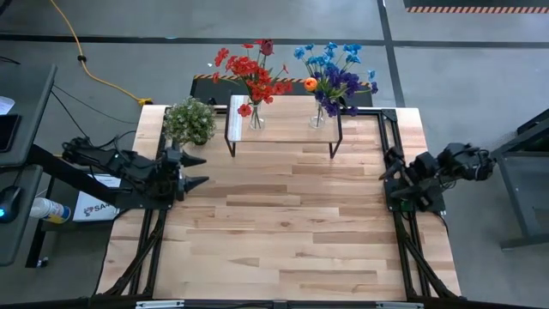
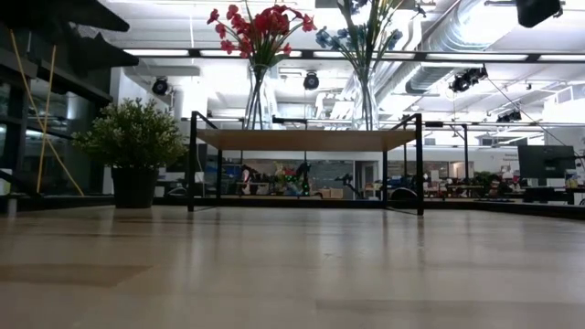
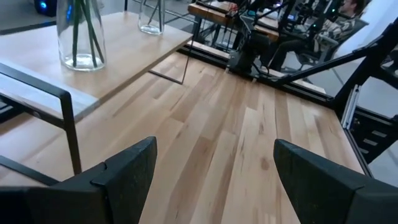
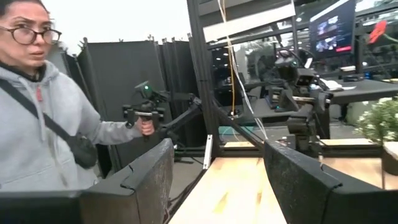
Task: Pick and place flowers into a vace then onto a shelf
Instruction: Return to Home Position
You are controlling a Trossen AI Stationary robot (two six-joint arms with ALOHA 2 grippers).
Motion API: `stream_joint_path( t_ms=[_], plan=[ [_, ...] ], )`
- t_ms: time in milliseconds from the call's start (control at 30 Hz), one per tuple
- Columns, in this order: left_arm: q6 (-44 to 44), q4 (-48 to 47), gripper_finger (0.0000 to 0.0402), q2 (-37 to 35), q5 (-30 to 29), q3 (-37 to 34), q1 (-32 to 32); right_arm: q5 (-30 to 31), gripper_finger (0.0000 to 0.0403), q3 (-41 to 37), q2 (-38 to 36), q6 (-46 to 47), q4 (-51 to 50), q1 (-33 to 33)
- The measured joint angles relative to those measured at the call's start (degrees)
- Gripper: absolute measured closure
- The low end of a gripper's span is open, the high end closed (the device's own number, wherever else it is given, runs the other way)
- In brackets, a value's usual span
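We've got left claw (image 1: 202, 171) and right claw (image 4: 217, 152) held well above the table top at opposite bench (image 1: 283, 232) sides, arms folded, pointing inward, both spread, empty. Flowers (image 1: 253, 73) sit in vases (image 1: 256, 118) on the shelf (image 1: 287, 116).

We see flowers (image 1: 257, 73) in two clear glass vases (image 1: 256, 118) on the wooden-topped shelf (image 1: 287, 121), upper centre; a bushy potted plant (image 1: 190, 121) stands just left of it.

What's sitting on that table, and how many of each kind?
Vases of flowers: 2, the red-flower vase and the blue-flower vase, both on the shelf
Shelf: 1
Potted plant: 1
Robot arms: 2, the left arm and the right arm, at the table's sides
Total: 6
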Motion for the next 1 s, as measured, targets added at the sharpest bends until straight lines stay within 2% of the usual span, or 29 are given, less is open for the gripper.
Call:
stream_joint_path(
  t_ms=[267,500,833,1000],
  plan=[
    [2.0,3.4,0.0046,-4.1,0.8,-4.7,0.0,-1.4,0.0167,-0.9,0.0,-3.8,2.0,0.0],
    [3.5,9.3,0.0046,-7.3,1.1,-10.4,0.0,0.1,0.0166,-1.2,0.2,-4.3,2.4,0.0],
    [4.7,9.5,0.0046,-7.9,-0.8,-11.4,0.0,1.4,0.0167,-14.1,0.0,-3.4,16.1,0.0],
    [4.7,8.7,0.0046,-7.9,-2.1,-11.4,0.0,1.4,0.0167,-16.8,0.0,-2.7,18.6,0.0]
  ],
)
